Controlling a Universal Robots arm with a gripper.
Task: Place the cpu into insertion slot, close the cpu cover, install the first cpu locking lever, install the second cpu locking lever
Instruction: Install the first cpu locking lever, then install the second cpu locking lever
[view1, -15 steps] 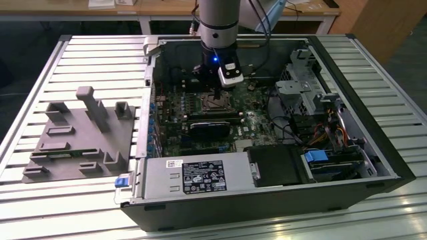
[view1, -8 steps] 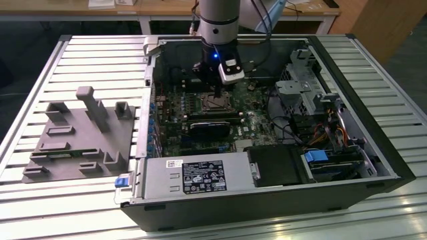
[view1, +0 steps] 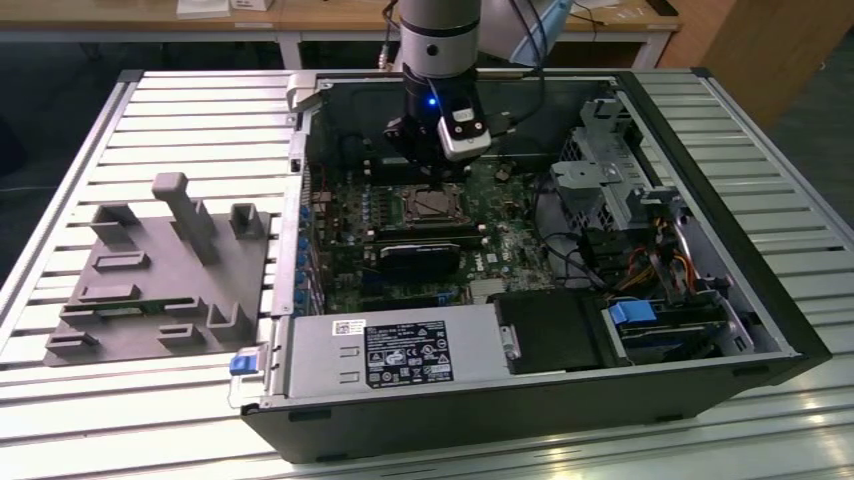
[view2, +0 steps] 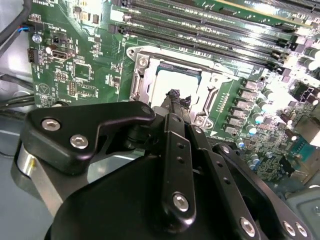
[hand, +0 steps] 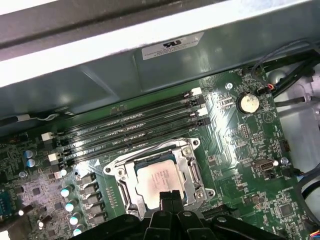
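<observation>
- Where the arm reaches down into the computer case (view1: 534, 410), the jaws are pressed together with nothing between them, their tips right at the cpu (hand: 159, 176); whether they touch it I cannot tell.
- The cpu lies flat in the insertion slot (view1: 430, 205), with the cpu cover (hand: 192, 167) lowered around it.
- In the exterior view, the power supply (view1: 400, 350) sits at the slot's 6 o'clock and the drive cage (view1: 607, 175) at 3 o'clock.
- A grey fixture block (view1: 147, 280) lies at 9 o'clock on the slatted counter (view1: 187, 110).
</observation>
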